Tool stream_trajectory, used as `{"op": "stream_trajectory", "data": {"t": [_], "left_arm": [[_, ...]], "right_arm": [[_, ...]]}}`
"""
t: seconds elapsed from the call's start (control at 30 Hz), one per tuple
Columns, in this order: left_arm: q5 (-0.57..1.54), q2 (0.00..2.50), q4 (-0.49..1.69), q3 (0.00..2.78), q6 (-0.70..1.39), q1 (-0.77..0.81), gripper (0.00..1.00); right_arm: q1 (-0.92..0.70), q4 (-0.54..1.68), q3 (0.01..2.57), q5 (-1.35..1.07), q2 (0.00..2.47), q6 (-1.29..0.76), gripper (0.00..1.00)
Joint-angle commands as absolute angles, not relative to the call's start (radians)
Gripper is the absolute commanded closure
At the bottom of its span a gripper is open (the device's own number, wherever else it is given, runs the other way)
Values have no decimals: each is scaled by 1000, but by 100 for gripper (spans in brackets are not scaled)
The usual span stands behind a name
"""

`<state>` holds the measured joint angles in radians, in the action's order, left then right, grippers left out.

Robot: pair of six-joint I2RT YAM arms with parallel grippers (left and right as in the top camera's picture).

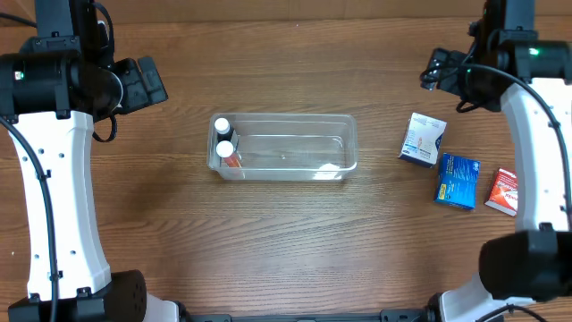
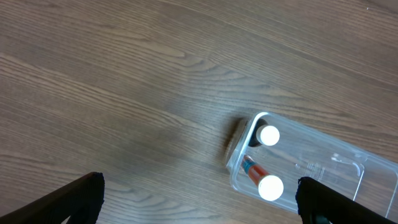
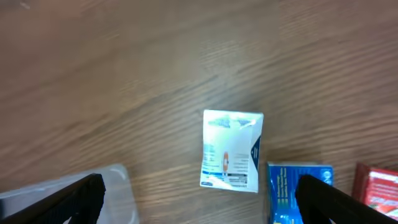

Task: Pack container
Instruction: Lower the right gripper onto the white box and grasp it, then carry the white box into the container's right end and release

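The clear plastic container (image 1: 344, 125) lies mid-table. Two small bottles with white caps (image 1: 222, 126) (image 1: 225, 150) stand at its left end; in the left wrist view they show as caps (image 2: 268, 135) (image 2: 271, 187) inside the container (image 2: 348, 168). A white box (image 1: 422, 139), a blue box (image 1: 458, 181) and a red box (image 1: 504, 191) lie on the table to its right. My left gripper (image 2: 199, 205) is open and empty, high above the table left of the container. My right gripper (image 3: 199, 202) is open and empty, above the white box (image 3: 231, 150).
The wooden table (image 1: 295, 241) fills all views. In the right wrist view the blue box (image 3: 295, 193), the red box (image 3: 376, 193) and a corner of the container (image 3: 118, 180) show at the bottom edge.
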<state>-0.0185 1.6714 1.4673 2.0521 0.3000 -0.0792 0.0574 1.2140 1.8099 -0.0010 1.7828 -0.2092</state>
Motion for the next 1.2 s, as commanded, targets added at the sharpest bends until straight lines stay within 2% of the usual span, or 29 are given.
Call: {"op": "stream_trajectory", "data": {"t": [0.0, 0.37, 1.03, 1.13, 1.17], "left_arm": [[-7, 1658, 1466, 2049, 292, -78, 0], [-7, 1658, 1466, 2049, 292, -78, 0], [-7, 1658, 1466, 2049, 292, -78, 0], [-7, 1658, 1466, 2049, 292, -78, 0], [-7, 1658, 1466, 2049, 292, -78, 0]], "right_arm": [[57, 1159, 1692, 10, 1835, -221, 0], [57, 984, 1492, 66, 1905, -241, 0], [57, 939, 1483, 66, 2091, -239, 0], [57, 939, 1483, 59, 2091, -236, 18], [57, 937, 1483, 47, 2091, -236, 21]]}}
